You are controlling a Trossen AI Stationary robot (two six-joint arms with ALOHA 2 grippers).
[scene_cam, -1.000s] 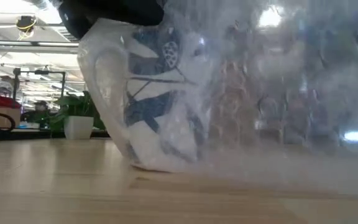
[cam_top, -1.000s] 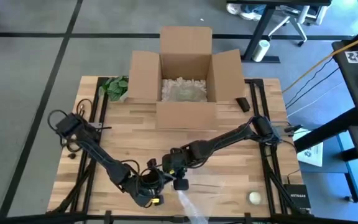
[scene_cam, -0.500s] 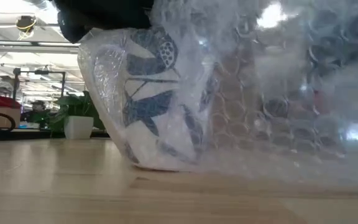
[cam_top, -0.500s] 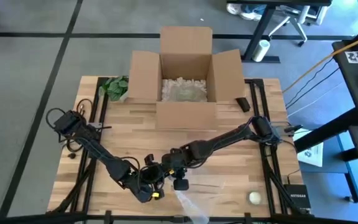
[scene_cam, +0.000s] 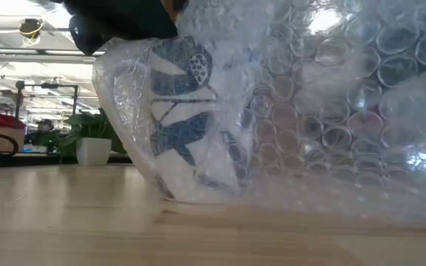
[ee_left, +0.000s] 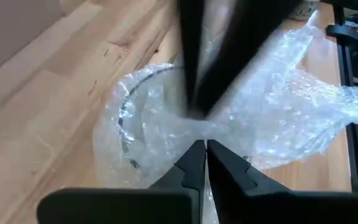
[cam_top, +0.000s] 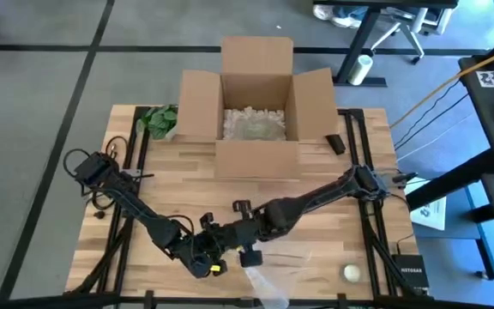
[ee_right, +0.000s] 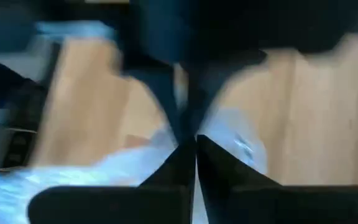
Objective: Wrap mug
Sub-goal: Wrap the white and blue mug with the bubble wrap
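the left gripper (ee_left: 205, 144) is clenched on a gather of bubble wrap (ee_left: 291, 118), its two fingers pressed together with the film pinched between them just over the mouth of the mug (scene_cam: 187, 118). the right gripper (ee_right: 191, 140) meets it from the other side; its fingers also look pressed shut, tip to tip with the left one's, and it appears to pinch the same film, though the right wrist view is too smeared to be sure what it holds. in the high view both meet near the table's (cam_top: 316, 193) front edge, left gripper (cam_top: 206, 255), right gripper (cam_top: 230, 233), with the mug hidden under them.

the mug stands directly below the two grippers, upright, its blue leaf pattern showing through the wrap, which covers it and trails away on the right gripper's side as a loose sheet lying on the wood.

risks, as i judge them: the mug rests flat on its base, but a pull on the film could tip it over or drag it toward the near table edge. the two grippers are so close that a small misalignment could knock them together. if either pinch slips, the gathered wrap would likely spring open and the cover come undone. the trailing sheet could catch under an arm.

well beyond the grippers, at the table's far side, an open cardboard box (cam_top: 258, 99) holds pale packing filler; nothing else shows in it. a small plant (cam_top: 158, 120) sits beside the box, and a small pale ball (cam_top: 352, 272) lies off to the right gripper's side.
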